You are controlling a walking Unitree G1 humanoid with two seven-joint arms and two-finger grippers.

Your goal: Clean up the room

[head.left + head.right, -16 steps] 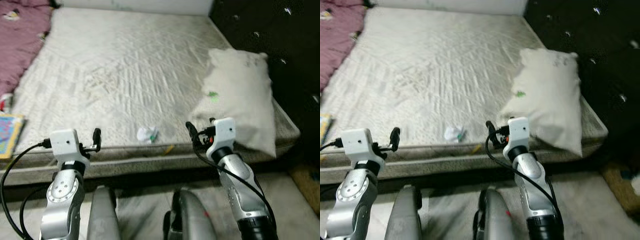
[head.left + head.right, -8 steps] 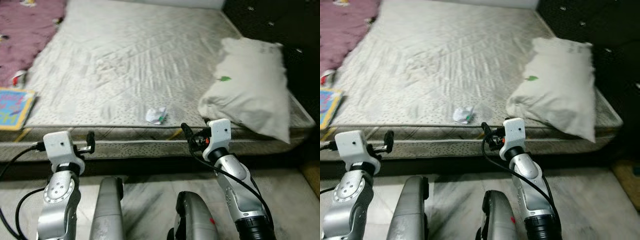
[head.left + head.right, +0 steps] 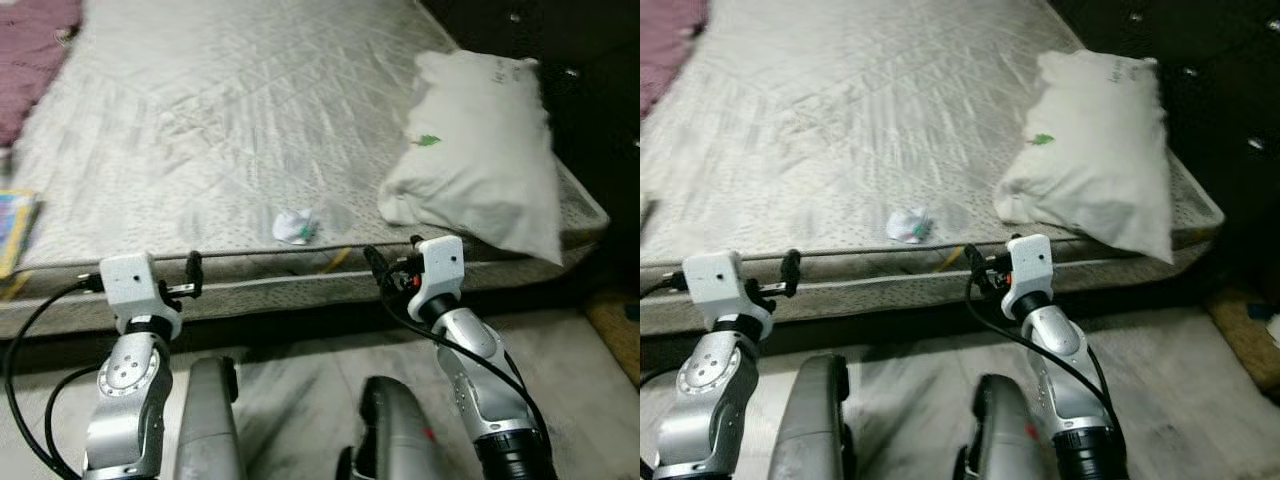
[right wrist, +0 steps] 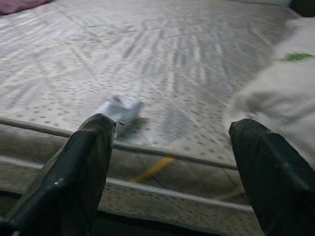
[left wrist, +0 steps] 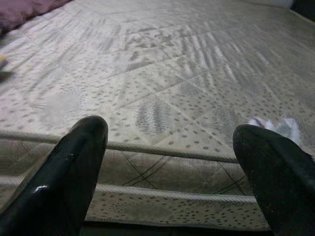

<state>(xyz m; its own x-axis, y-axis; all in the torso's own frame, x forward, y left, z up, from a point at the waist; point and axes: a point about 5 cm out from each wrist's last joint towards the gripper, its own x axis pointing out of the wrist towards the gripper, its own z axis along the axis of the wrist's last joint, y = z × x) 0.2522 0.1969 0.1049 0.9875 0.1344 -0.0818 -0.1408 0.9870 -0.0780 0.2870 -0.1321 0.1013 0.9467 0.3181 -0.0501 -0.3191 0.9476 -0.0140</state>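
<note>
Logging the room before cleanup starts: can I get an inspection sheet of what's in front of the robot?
Surface: bare quilted mattress, stained; pale floor before it.
Job's things: crumpled paper near the mattress's front edge.
Clutter: white pillow at right; book and maroon blanket at left.
Hands: left hand and right hand open, empty, held before the mattress edge.
Cables: black cable looping off the left wrist, another on the right arm.
Surroundings: dark tufted panel at right.

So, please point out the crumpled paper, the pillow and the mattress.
crumpled paper (image 3: 296, 227), left eye view, middle of the white wad
pillow (image 3: 485, 165), left eye view, centre of its top face
mattress (image 3: 200, 120), left eye view, bare quilted surface
</note>
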